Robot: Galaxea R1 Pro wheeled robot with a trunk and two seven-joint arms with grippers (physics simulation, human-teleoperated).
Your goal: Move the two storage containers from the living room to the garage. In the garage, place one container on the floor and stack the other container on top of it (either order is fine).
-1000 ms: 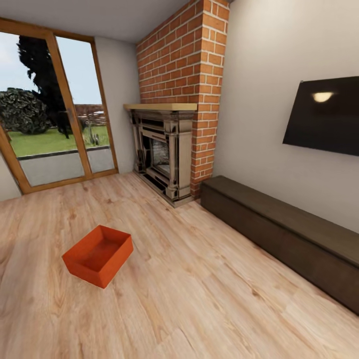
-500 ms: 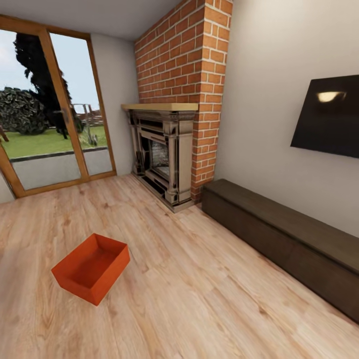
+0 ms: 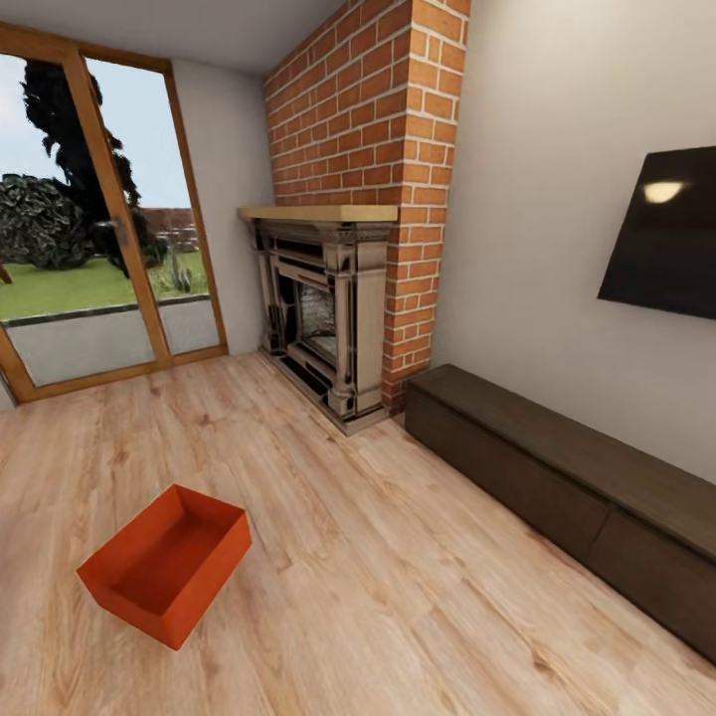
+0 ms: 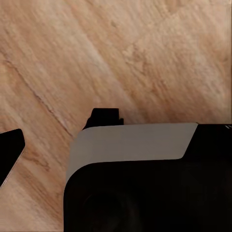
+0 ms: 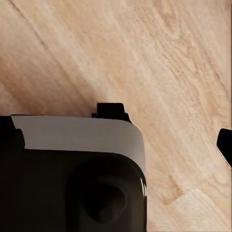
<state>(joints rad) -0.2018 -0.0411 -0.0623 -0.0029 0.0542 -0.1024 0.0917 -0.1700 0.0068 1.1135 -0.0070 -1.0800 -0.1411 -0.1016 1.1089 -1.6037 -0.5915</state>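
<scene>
Head view gives us one storage container (image 3: 164, 577), open top up, sitting on the living room's wood-plank floor (image 3: 398, 597), well clear of the brick fireplace (image 3: 333, 308) and dark low cabinet (image 3: 567, 487). Wrist views: we can't tell either gripper's spread.

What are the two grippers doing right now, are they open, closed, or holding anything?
Left gripper: cannot be told; its wrist view shows the robot's dark body over the wood floor.
Right gripper: cannot be told either.
</scene>
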